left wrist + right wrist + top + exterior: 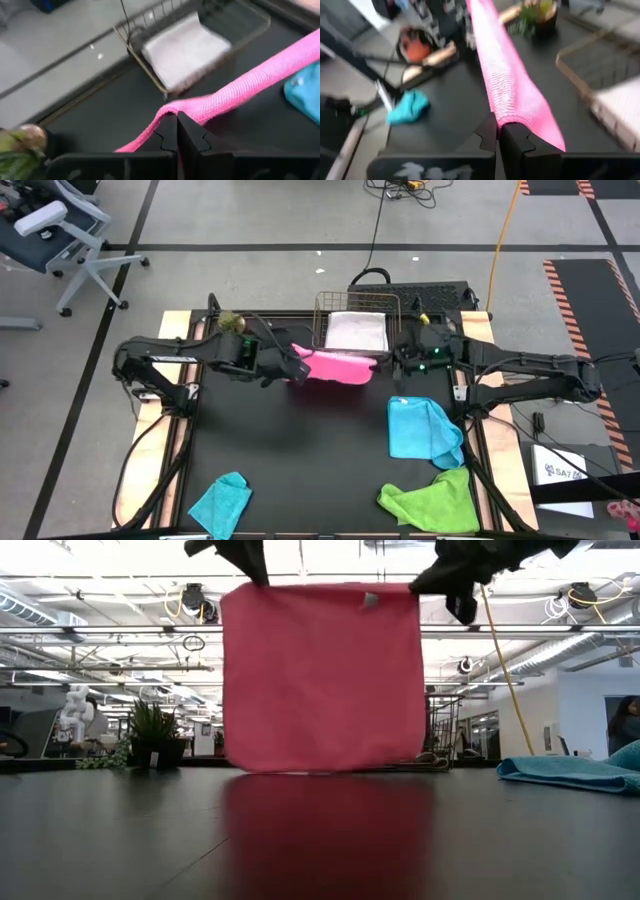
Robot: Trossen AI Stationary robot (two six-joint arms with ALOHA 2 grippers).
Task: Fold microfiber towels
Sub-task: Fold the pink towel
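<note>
We hold the pink towel (pixel 322 675) up by its two top corners, the left claw (pixel 177 120) clamped on one and the right claw (pixel 498 131) clamped on the other. It hangs flat and open over the far middle of the desk (pixel 300 450), just in front of the wire basket (pixel 357 305), its lower edge just above the desk top.

We judge the task to be about a fifth done. The white towel (pixel 357 330) already lies folded in the basket. The pink one is spread but not yet folded. Three more wait untouched: the blue towel (pixel 420 428) crumpled on the right side, the green towel (pixel 432 502) at the near right edge, and the teal towel (pixel 222 502) at the near left edge. So we still have this fold to make and three cloths to go.

The high view shows all five towels and both arms at once, but the pink towel appears only as a narrow strip there. The low view alone shows it hanging as a full square, fairly even, with a small plant (pixel 152 735) off to the left and only the blue towel's edge at the right. The wrist views show each grip closely, fingers pinched together on the taut top hem, which the other two views leave unclear.
</note>
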